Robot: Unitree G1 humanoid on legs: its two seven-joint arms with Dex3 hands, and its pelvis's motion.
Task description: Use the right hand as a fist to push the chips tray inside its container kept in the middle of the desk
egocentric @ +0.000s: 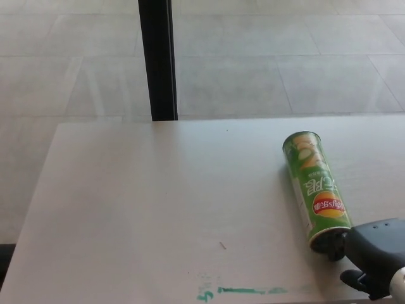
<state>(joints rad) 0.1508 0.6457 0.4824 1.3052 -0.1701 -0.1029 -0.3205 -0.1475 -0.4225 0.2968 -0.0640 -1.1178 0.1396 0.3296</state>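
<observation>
Since the green cylindrical chips can point(316, 190) lies on its side at the pale surface's point(158, 202) right — long axis running away — the black right hand point(373, 253), fingers curled together, butts its near open end.

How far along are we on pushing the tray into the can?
Nearly done, it seems. Done: no tray sticks out of the green chips can, which lies on its side on the desk. In hand: the right robot hand is against the can's near open end. Left: I cannot see inside the mouth, so confirm the tray is fully seated, then pull the hand away.
</observation>
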